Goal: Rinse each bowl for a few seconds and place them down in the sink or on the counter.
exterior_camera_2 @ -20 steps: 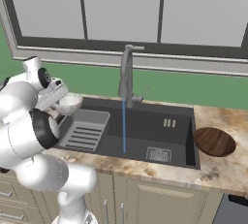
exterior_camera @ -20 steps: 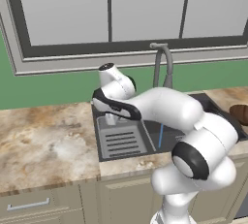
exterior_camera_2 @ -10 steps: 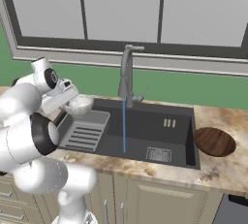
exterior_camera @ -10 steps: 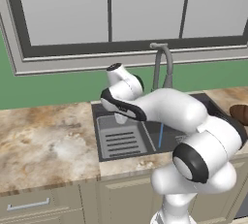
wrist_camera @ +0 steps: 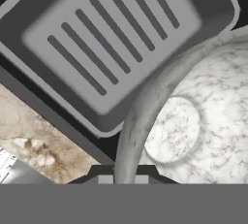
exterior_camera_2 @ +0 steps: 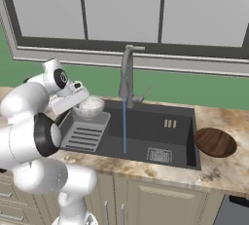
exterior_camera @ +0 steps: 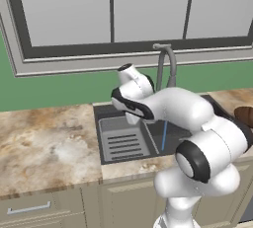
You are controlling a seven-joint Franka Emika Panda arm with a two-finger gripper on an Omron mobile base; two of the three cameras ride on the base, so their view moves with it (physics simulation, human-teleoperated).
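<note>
Speckled bowl (wrist_camera: 193, 121) cut off by the hand view's right and lower edges. Pincer fingertips hidden beneath the bowl rim. In the left base view, the arm hides the brown bowl (exterior_camera: 245, 116), itself cropped at the right edge.

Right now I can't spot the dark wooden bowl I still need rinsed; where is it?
The dark reddish-brown bowl sits on the marbled counter just right of the sink, far from the gripper.

Even, bright rendered light; soft shadows only; no glare; slightly soft, low-resolution edges.
</note>
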